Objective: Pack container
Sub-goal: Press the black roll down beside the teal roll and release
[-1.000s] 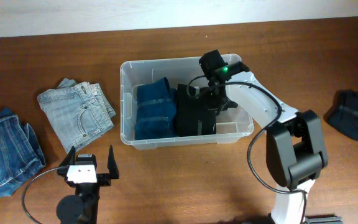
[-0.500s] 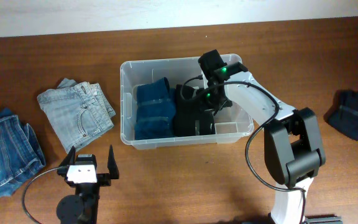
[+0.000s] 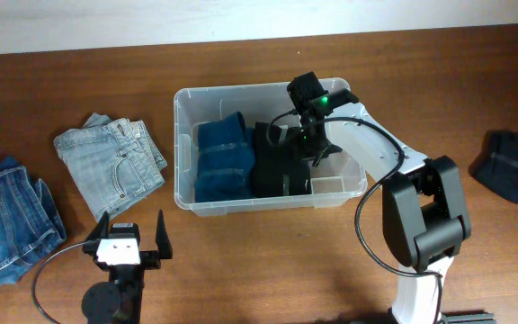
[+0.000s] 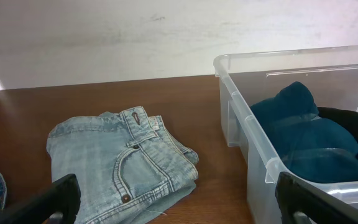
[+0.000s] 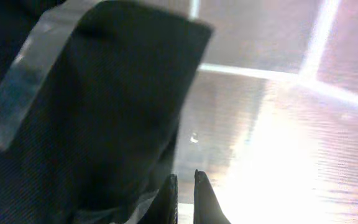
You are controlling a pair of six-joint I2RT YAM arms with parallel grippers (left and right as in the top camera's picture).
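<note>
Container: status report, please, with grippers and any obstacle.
Left gripper open, outside the container. Right gripper shut, low inside it beside black garment. Blue garment packed. No obstruction seen; light jeans lie outside.

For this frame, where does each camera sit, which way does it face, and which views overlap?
Overhead: above the table, looking down on the container, light jeans, left arm and right arm.
Left wrist: low near the table's front, facing the back wall; light jeans, container's left end; open left tool in the bottom corners.
Right wrist: inside the container, close on the black garment; right tool's tips at the bottom edge.
Shared: overhead and left wrist both show the light jeans and blue garment.
</note>
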